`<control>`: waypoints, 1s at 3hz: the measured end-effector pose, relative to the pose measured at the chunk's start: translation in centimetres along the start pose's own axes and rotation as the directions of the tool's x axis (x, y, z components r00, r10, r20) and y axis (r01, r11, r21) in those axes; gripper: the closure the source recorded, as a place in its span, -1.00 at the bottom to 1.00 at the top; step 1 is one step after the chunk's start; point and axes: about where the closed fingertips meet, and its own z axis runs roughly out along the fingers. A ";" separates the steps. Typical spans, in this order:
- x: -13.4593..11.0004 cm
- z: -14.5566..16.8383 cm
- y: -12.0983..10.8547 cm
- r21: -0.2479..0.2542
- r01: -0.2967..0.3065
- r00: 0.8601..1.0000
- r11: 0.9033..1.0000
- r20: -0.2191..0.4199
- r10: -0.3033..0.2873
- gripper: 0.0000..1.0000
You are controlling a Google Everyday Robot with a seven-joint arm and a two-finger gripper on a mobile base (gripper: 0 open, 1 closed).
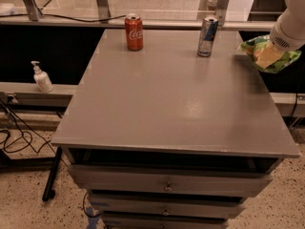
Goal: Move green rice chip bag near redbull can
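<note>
The green rice chip bag hangs in the air at the far right, lifted above the right edge of the grey table. My gripper is shut on the bag; the white arm above covers part of the bag. The redbull can, slim, silver and blue, stands upright at the back of the table, to the left of the bag and a short way from it.
A red Coca-Cola can stands at the back left of the table. A white soap dispenser sits on a ledge to the left. Drawers are below the tabletop. Metal frame posts rise behind the table.
</note>
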 end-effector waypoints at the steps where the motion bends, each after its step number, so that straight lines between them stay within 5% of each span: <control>1: -1.8 1.9 -2.0 0.021 -0.049 0.999 0.999 0.018 0.049 1.00; 3: -4.8 4.9 -1.0 -0.033 -0.120 0.990 0.992 0.066 0.122 1.00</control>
